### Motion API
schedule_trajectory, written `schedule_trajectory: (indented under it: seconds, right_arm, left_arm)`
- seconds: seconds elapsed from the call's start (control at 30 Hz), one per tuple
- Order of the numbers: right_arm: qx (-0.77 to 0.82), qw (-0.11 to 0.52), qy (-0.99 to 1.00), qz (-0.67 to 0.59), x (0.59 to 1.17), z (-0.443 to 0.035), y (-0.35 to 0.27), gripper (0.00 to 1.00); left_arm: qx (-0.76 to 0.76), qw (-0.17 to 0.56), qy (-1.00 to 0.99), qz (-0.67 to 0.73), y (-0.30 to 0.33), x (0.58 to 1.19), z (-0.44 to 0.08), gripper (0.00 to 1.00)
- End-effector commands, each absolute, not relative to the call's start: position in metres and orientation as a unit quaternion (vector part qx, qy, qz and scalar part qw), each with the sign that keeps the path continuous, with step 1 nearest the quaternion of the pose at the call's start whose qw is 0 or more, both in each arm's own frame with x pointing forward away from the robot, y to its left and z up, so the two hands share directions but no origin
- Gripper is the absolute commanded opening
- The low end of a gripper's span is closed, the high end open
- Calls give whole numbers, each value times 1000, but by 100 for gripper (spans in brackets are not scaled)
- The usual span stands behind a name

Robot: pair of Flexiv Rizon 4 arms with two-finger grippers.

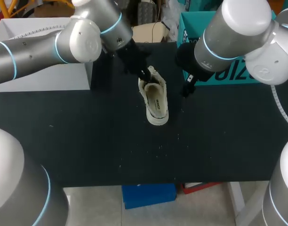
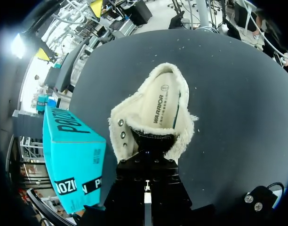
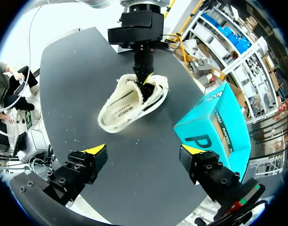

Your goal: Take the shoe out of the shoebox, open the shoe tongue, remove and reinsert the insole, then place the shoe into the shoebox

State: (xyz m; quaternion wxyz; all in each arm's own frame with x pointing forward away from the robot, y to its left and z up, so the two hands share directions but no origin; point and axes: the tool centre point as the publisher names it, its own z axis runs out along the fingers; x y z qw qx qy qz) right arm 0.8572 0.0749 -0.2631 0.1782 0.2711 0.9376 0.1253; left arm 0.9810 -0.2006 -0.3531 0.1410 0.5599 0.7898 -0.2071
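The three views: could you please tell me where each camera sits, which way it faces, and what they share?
Head view: on the robot's head, looking down on the table; both arms enter from the sides.
Left wrist view: on the left arm, facing down into the shoe; the left end effector shows at its opening.
Right wrist view: on the right arm, facing the shoe; the open right end effector shows.
Shared: all show the shoe and shoebox.
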Motion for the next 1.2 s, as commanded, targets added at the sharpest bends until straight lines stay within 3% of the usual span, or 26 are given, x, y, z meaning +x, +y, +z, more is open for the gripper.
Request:
schedule_trajectory:
  seconds: [0.03, 0.47, 0.53, 0.67, 1.2]
  right_arm:
    - [271, 178, 938, 125, 857, -264, 76, 100]
    - [271, 178, 938, 125, 857, -264, 76, 100]
    - [271, 178, 938, 125, 857, -264, 76, 100]
    - [271, 178, 938, 125, 857, -264, 76, 100]
    - [271, 178, 938, 125, 857, -264, 76, 100]
  left_arm:
    - [562, 143, 785, -220, -202, 971, -366, 0]
    - [614, 134, 761, -163, -176, 963, -318, 2]
    - [623, 124, 757, -153, -174, 959, -317, 22]
    - [637, 106, 752, -134, -171, 951, -322, 38]
    - [633, 98, 758, -122, -165, 943, -370, 41]
